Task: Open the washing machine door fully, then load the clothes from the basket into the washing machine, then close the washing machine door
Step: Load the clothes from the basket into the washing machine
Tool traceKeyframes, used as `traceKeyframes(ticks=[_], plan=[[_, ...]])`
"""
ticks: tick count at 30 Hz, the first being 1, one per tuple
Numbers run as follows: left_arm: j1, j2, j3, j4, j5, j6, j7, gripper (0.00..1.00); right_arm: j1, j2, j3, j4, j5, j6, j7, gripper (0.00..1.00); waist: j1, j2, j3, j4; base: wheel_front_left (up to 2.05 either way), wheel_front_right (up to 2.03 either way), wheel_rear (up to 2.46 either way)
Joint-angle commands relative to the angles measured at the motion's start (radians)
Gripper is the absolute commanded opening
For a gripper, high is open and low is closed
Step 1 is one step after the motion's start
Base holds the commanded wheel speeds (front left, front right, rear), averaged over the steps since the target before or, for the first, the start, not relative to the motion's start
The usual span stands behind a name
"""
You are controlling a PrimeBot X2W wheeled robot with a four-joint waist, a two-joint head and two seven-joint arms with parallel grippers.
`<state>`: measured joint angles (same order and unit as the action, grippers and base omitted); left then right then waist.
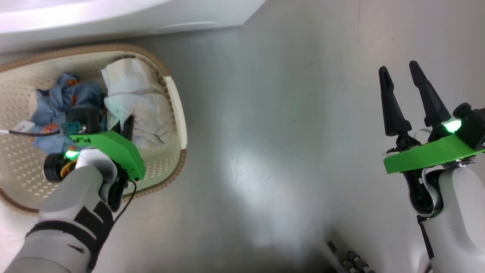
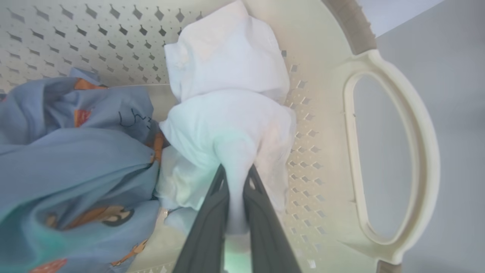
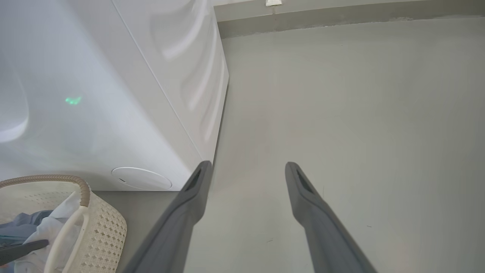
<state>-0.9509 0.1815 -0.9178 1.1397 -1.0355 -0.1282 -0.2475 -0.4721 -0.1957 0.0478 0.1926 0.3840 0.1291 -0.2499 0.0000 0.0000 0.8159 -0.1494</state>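
Basket [image 1: 178, 110] of clothes [image 1: 94, 98], left gripper [image 2: 236, 171] pinching white garment [image 2: 227, 125]

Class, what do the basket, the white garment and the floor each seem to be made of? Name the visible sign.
The basket looks like moulded cream plastic, smooth, with regular punched holes. The white garment seems thin soft cloth, matt; it bunches where the left gripper pinches it. The floor looks hard and smooth, perhaps coated concrete or vinyl: it reflects light dully.
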Motion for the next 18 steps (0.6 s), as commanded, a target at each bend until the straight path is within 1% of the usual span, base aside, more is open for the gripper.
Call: traceKeyframes(ticks=[1,4,8,12,18], plan=[[0.033,0.030,0.020,-0.011,-0.015,-0.002,-0.013,0.00,0.040,-0.010,0.010,-0.010,0.005,0.002,-0.012,1.00,0.0000,0.0000,-0.051,0.022,0.00,0.00,0.00],[0.043,0.038,0.046,-0.033,-0.011,-0.002,-0.014,0.00,0.047,-0.010,0.007,-0.005,0.004,0.002,-0.012,1.00,0.0000,0.0000,-0.080,0.032,0.00,0.00,0.00],[0.091,0.051,0.133,-0.086,0.036,-0.002,-0.014,0.00,0.068,-0.014,0.002,0.009,0.003,0.002,-0.012,1.00,0.0000,0.0000,-0.148,0.053,0.00,0.00,0.00],[0.161,0.054,0.235,-0.143,0.125,-0.002,-0.014,0.00,0.096,-0.021,0.004,0.022,0.004,0.002,-0.012,1.00,0.0000,0.0000,-0.226,0.071,0.00,0.00,0.00],[0.282,0.045,0.419,-0.250,0.281,-0.003,-0.014,0.00,0.145,-0.032,0.009,0.040,0.005,0.002,-0.012,1.00,0.0000,0.0000,-0.337,0.093,0.00,0.00,0.00]])
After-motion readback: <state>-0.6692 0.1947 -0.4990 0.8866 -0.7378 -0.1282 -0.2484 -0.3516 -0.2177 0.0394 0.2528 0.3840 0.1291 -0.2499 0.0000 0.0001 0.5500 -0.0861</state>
